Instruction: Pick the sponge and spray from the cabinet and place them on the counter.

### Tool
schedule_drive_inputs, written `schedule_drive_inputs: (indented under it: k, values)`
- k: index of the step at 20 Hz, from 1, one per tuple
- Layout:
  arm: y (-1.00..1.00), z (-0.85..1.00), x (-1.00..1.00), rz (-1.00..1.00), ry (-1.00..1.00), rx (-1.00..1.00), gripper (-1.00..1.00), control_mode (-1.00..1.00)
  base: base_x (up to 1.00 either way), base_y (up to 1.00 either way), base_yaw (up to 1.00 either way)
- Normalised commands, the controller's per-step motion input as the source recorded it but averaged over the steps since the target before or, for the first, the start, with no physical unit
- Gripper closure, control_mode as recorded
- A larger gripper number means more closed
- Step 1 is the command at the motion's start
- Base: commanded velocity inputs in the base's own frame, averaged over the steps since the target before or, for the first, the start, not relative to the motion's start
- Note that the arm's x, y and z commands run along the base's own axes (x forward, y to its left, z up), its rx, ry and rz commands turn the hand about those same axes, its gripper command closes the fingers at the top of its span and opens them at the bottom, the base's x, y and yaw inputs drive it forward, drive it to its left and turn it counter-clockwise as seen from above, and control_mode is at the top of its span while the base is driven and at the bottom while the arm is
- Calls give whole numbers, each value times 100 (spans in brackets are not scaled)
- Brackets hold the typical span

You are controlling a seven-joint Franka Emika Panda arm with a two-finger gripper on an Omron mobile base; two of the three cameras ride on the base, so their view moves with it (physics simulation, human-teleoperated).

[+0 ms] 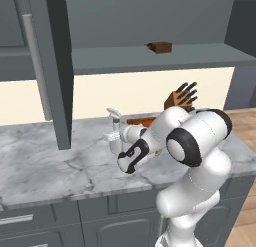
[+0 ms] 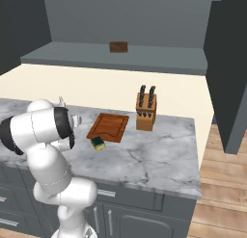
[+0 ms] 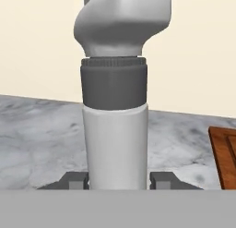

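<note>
My gripper (image 3: pixel 117 180) is shut on the spray (image 3: pixel 115 144), a white bottle with a dark grey collar and a white trigger head, held upright between the two fingertips (image 3: pixel 73 180). In the left base view the spray (image 1: pixel 116 125) stands just over the counter (image 1: pixel 50 161), left of my arm; whether its base touches the marble I cannot tell. The sponge (image 2: pixel 99 143), yellow with a green top, lies on the counter (image 2: pixel 159 160) at the near corner of the cutting board. The cabinet (image 1: pixel 150 58) is open above.
A small brown box (image 1: pixel 160 47) sits on the cabinet shelf. The open cabinet door (image 1: pixel 50 66) hangs to the left. A wooden cutting board (image 2: pixel 109 127) and a knife block (image 2: pixel 146 112) stand on the counter. Wooden floor (image 2: pixel 222 184) lies to the right.
</note>
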Motion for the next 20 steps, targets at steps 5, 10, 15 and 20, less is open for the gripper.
schedule_drive_inputs:
  k: [5,10,15,20]
  values:
    - [10,-43,3,0,3,-2,100,-100,0,0,0]
    - [7,-44,0,0,1,-2,100,-100,0,0,0]
    - [4,-38,-1,0,0,-4,100,-100,0,0,0]
    - [-2,-9,-11,0,-1,0,100,-100,0,0,0]
